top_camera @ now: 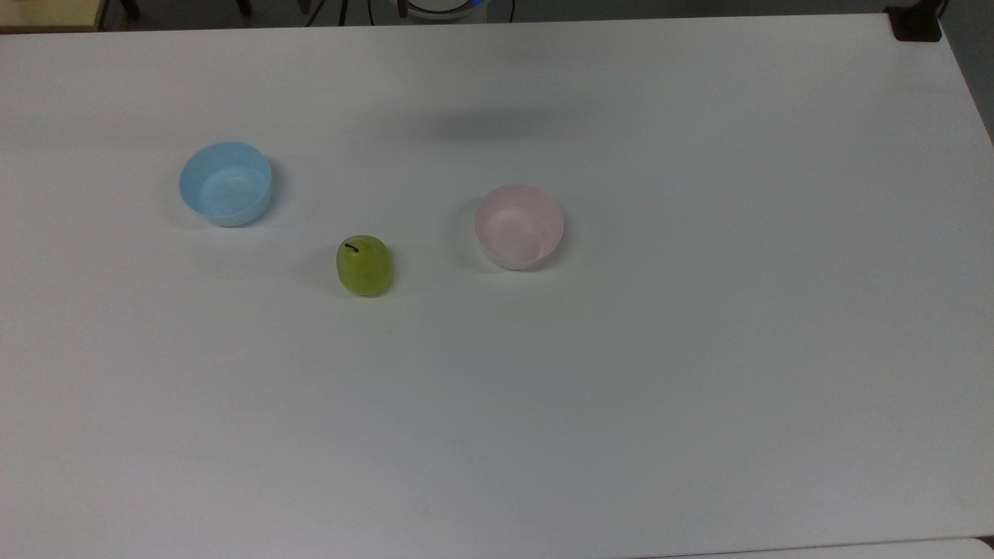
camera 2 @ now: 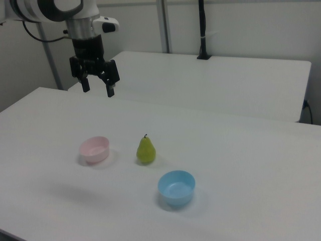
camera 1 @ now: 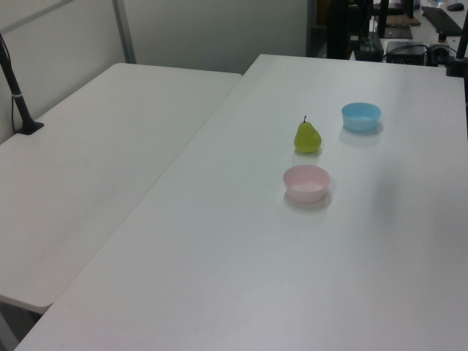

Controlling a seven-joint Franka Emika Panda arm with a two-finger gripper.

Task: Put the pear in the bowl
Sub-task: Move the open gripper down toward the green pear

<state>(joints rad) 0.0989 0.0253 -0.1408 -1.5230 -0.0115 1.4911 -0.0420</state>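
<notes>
White worktop (top_camera: 621, 404) carries three items, none touching: pear (top_camera: 363, 265) upright on the surface, stem up, between the pink bowl (top_camera: 519, 227) and the light blue bowl (top_camera: 226, 183). In the top view the pear sits left of the pink bowl and right of the blue one, a bit nearer the camera than both. End effector (camera 2: 97, 89) hangs high above the worktop in the right view, straight up from the pink bowl, fingers apart, gripping nothing.

Open white tabletop (top_camera: 621, 404) surrounds three separate items: yellow-green pear (top_camera: 363, 265) between pale pink plastic bowl (top_camera: 519, 227) and light blue plastic bowl (top_camera: 225, 183), with clear gaps. Black two-finger gripper (camera 2: 97, 89) hangs high, unobstructed.
</notes>
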